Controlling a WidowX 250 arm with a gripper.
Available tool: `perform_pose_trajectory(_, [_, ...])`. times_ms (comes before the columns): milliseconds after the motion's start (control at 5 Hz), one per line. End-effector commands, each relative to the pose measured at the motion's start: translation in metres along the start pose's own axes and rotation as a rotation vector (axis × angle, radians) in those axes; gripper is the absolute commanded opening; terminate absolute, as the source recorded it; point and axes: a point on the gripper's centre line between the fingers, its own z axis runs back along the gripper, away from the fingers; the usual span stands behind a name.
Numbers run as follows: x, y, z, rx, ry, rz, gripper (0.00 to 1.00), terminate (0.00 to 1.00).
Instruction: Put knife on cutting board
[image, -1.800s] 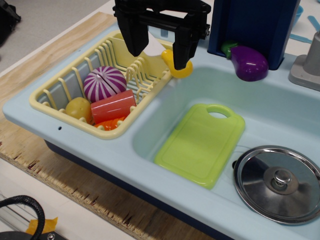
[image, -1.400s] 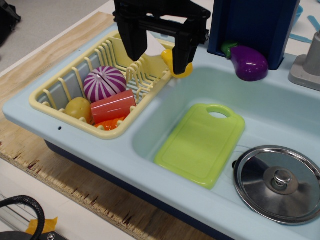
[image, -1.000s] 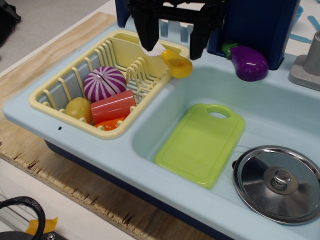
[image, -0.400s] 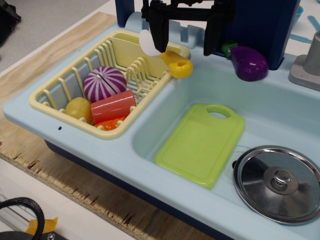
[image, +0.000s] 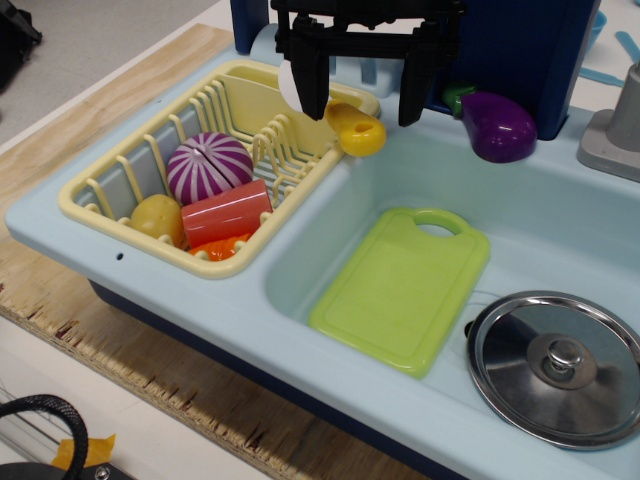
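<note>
The knife lies on the far right corner of the dish rack, its yellow handle (image: 359, 131) with the round hole sticking out over the sink and its whitish blade (image: 289, 84) partly behind my left finger. My black gripper (image: 362, 105) is open just above it, one finger on each side of the handle, not touching it as far as I can tell. The lime-green cutting board (image: 400, 290) lies flat in the sink basin, nearer and to the right, with nothing on it.
The pale yellow dish rack (image: 100, 195) holds a striped purple onion (image: 208, 165), a yellow potato (image: 158, 218) and a red cylinder (image: 227, 212). A purple eggplant (image: 497, 125) sits at the sink's back edge. A metal pot lid (image: 555, 365) lies right of the board.
My gripper has moved right from over the rack and opened wider, and now stands with its fingers on either side of the knife handle. The knife has not moved.
</note>
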Motion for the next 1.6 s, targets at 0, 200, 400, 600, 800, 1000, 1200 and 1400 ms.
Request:
perform_pose_trajectory(0, [0.002,0.004,-0.004,-0.022,-0.01,0.016,1.0,0.0])
perform_pose_trajectory(200, [0.0,0.004,-0.012,-0.028,0.004,0.026,1.0,0.0])
perform_pose_trajectory(400, [-0.004,0.003,-0.013,-0.029,-0.013,0.062,0.0,0.0])
perform_pose_trajectory(600, [-0.015,-0.001,-0.005,-0.014,-0.017,0.063,0.0,0.0])
perform_pose_trajectory(800, [-0.044,-0.003,-0.003,-0.022,-0.029,0.121,0.0,0.0])
perform_pose_trajectory(1000, [-0.082,-0.007,0.001,-0.019,-0.019,0.152,0.0,0.0])
perform_pose_trajectory(1200, [-0.107,-0.016,-0.003,-0.036,-0.01,0.125,0.0,0.0])
perform_pose_trajectory(1400, [-0.118,-0.026,-0.012,-0.07,-0.021,0.08,0.0,0.0])
